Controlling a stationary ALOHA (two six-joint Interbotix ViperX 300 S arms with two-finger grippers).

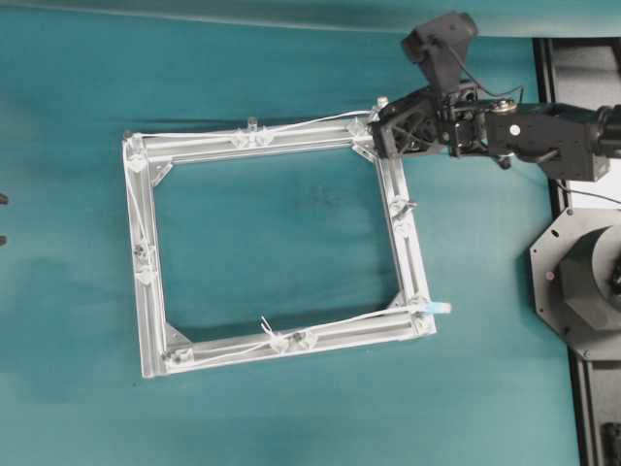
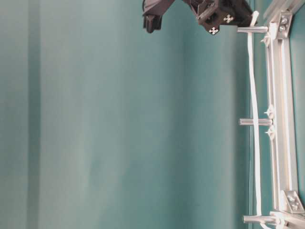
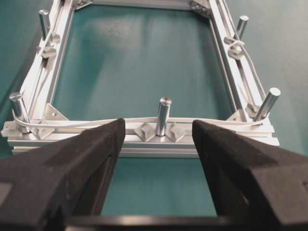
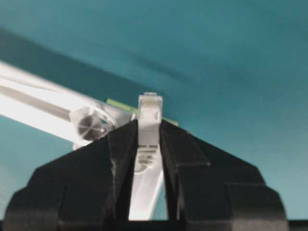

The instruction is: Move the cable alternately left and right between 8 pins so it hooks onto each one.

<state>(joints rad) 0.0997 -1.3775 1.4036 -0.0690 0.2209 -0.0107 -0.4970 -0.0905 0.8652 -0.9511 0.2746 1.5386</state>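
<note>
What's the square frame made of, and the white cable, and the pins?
The frame looks like brushed aluminium: silvery, matte, with long grooves. The pins seem to be polished metal; their round tops shine. The cable looks like soft white plastic, flat and bendy, with a clear plastic plug pinched in the right gripper. That is only by the look.
</note>
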